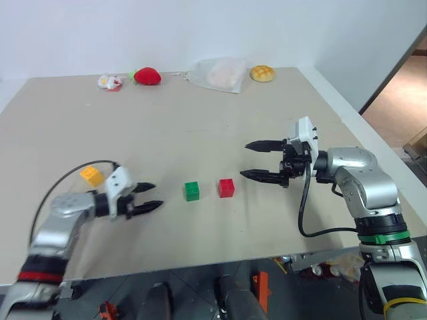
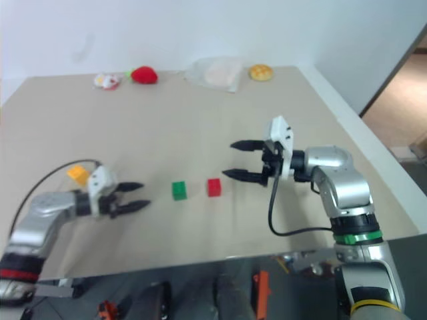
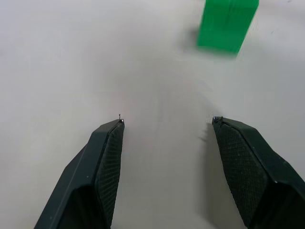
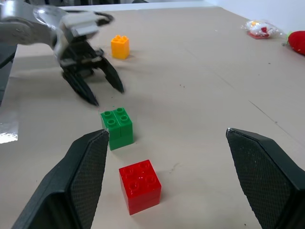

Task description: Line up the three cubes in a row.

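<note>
Left eye view shows the green cube and the red cube already standing side by side near the middle of the table, a small gap between them, while the yellow-orange cube sits well apart at their 9 o'clock. My reading is that two thirds of the row is set and the step in hand is fetching the third cube.

The left gripper hovers low over the table with its fingers apart and nothing between them; the green cube lies ahead of it at 3 o'clock, near but not touching. The yellow-orange cube is behind it, at about 10 o'clock, beside the wrist. The next move probably calls for that gripper to pull back and turn toward the yellow-orange cube, then set it at 9 o'clock of the green one.

The right gripper hangs just at 3 o'clock of the red cube, spread wide and empty.
</note>
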Controlling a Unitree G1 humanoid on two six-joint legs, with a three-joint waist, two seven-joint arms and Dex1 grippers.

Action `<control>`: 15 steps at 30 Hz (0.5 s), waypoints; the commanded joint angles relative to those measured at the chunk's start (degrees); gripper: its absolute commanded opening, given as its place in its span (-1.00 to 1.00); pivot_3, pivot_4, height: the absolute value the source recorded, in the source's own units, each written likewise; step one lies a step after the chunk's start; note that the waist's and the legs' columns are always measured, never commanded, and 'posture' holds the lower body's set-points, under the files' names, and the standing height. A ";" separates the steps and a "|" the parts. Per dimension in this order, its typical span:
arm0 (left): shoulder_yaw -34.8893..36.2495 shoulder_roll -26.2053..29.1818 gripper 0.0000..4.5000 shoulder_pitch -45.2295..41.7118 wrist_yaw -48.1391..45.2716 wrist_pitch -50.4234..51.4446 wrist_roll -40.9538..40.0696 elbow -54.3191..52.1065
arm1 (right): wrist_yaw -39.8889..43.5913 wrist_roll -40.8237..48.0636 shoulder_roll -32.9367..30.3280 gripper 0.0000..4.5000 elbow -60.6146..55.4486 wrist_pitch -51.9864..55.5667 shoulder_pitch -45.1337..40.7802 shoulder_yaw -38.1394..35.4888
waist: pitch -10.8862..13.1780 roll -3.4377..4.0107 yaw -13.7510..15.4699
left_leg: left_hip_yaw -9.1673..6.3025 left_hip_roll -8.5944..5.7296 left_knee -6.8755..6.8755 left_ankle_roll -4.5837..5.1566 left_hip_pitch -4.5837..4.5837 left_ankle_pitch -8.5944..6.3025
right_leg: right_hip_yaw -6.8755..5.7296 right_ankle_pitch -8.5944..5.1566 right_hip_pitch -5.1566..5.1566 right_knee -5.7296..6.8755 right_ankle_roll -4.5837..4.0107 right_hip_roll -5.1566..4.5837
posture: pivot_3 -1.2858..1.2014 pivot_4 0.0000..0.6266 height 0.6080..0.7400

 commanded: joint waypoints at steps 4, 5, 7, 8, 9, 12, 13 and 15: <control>13.88 -2.94 0.35 12.67 12.66 14.29 -14.11 -23.85 | -0.37 -0.05 3.27 0.82 -0.15 -2.42 -4.48 0.95 | 0.00 -0.01 0.07 | 0.02 0.03 0.00 -0.01 -0.01 -0.01 | -0.02 -0.01 -0.01 -0.03 -0.02 -0.03 | 0.03 -0.52 1.00; 15.44 -4.21 0.35 14.37 15.07 14.83 -14.66 -25.17 | -0.22 -0.38 4.23 0.82 0.16 -2.93 -5.09 1.66 | 0.00 -0.01 0.08 | 0.01 0.03 0.00 -0.01 0.01 -0.01 | -0.03 -0.01 -0.01 -0.03 -0.02 -0.02 | 0.03 -0.52 1.00; 17.65 -6.49 0.35 16.73 18.83 15.21 -15.02 -25.97 | 0.55 -1.41 5.74 0.82 1.65 -4.61 -5.96 2.96 | 0.00 -0.01 0.06 | 0.00 0.04 0.00 -0.01 0.07 -0.01 | -0.05 -0.01 0.01 -0.02 -0.03 0.01 | 0.03 -0.52 1.00; 18.41 -7.39 0.35 17.76 20.03 15.27 -15.27 -26.30 | 0.84 -1.90 6.34 0.82 2.75 -5.37 -6.41 3.46 | 0.00 -0.01 0.02 | 0.01 0.06 0.00 -0.01 0.12 -0.01 | -0.05 0.00 0.04 -0.02 -0.04 0.02 | 0.03 -0.52 1.00; 19.37 -8.40 0.35 19.20 20.83 14.84 -15.61 -26.72 | 1.03 -2.58 7.03 0.82 4.07 -6.28 -7.02 4.08 | 0.00 -0.01 0.02 | -0.02 0.07 0.00 -0.01 0.15 -0.01 | -0.07 0.00 0.06 -0.02 -0.05 0.05 | 0.03 -0.52 1.00; 21.65 -10.05 0.35 23.81 22.04 12.49 -14.62 -26.19 | 2.24 -3.65 8.56 0.82 7.03 -8.64 -8.53 5.33 | -0.01 -0.03 -0.02 | 0.02 0.06 0.02 -0.01 0.11 -0.01 | -0.04 0.01 0.04 -0.03 -0.07 0.04 | 0.03 -0.52 1.00; 22.45 -10.31 0.35 25.10 22.06 11.34 -13.94 -25.18 | 2.59 -3.63 9.07 0.82 7.71 -8.96 -9.02 5.50 | -0.02 -0.05 -0.02 | 0.03 0.06 0.02 -0.01 0.11 -0.01 | -0.03 0.01 0.04 -0.03 -0.07 0.04 | 0.03 -0.52 1.00; 23.60 -10.15 0.35 26.86 21.88 9.32 -12.86 -22.77 | 3.01 -3.81 10.01 0.82 8.75 -9.65 -9.72 5.80 | -0.02 -0.04 -0.04 | 0.04 0.07 0.01 -0.03 0.10 -0.02 | -0.03 0.01 0.02 -0.07 -0.07 0.04 | 0.03 -0.52 1.00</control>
